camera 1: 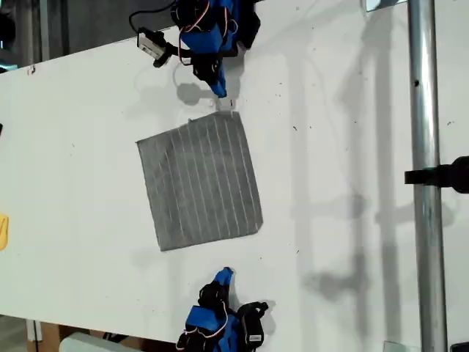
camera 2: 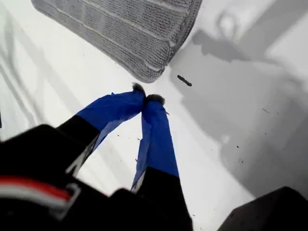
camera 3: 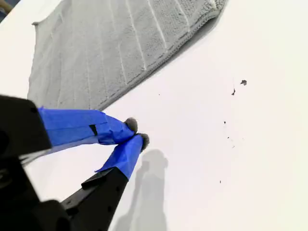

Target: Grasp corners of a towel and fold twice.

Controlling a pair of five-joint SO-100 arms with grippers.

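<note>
The white table [camera 1: 330,147] fills the exterior view. The towel [camera 1: 199,180] lies flat near its middle. The first gripper [camera 2: 146,98], tips pressed together, sits just beside a towel corner [camera 2: 149,74]. The second gripper [camera 3: 137,133], also pinched together on nothing, is near the towel's edge.

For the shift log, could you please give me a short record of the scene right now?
Towel: grey, striped, lying flat and unfolded on the white table
First gripper: shut, holding nothing, just short of the towel corner at the top of the exterior view
Second gripper: shut, holding nothing, off the towel edge at the bottom of the exterior view
Other items: yellow object at the exterior view's left edge; metal pole on its right
Folds done: none
</note>
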